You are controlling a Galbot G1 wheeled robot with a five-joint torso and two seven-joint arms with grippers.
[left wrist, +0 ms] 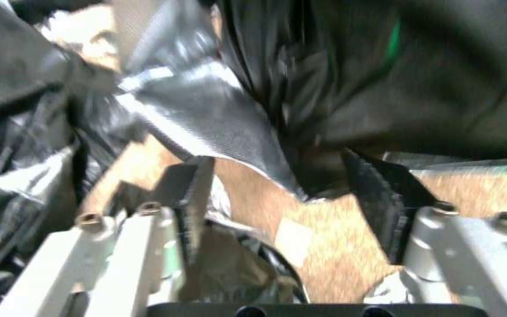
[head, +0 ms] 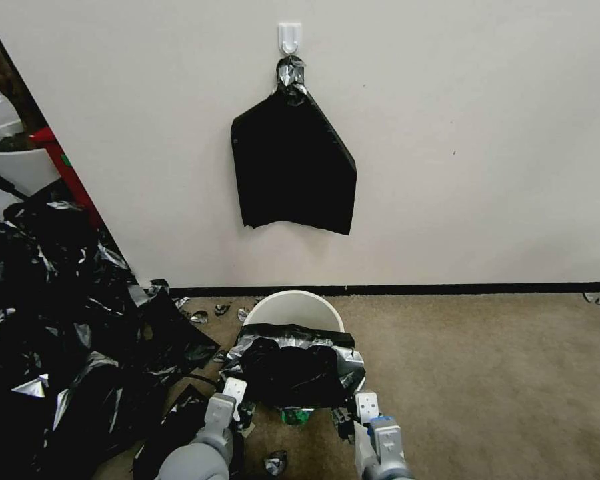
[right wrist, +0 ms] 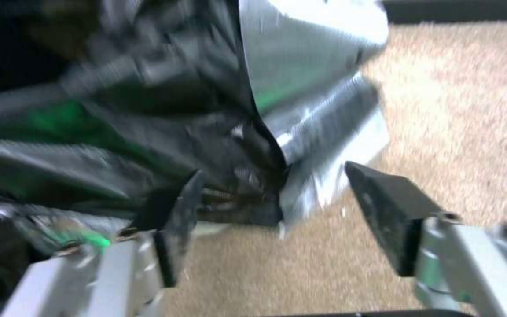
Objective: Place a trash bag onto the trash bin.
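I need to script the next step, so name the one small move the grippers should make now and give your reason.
Probably move both grippers clear of the trash bag's near corners. The bag drapes over only the near part of the trash bin's rim, the far rim still bare. The left gripper and right gripper both stand open, each with a bag edge between its fingers, so coming clear of the bag seems needed before any new grasp.

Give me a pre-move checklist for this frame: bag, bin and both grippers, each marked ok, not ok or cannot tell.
1. Trash bin upright on the carpet: ok.
2. Trash bag draped over the bin's near rim: ok.
3. Bag over the far rim: not ok, white rim bare there.
4. Left gripper open at the bag's hanging edge: ok.
5. Right gripper open, bag edge between its jaws: ok.
6. Bag's mouth open into the bin: cannot tell.
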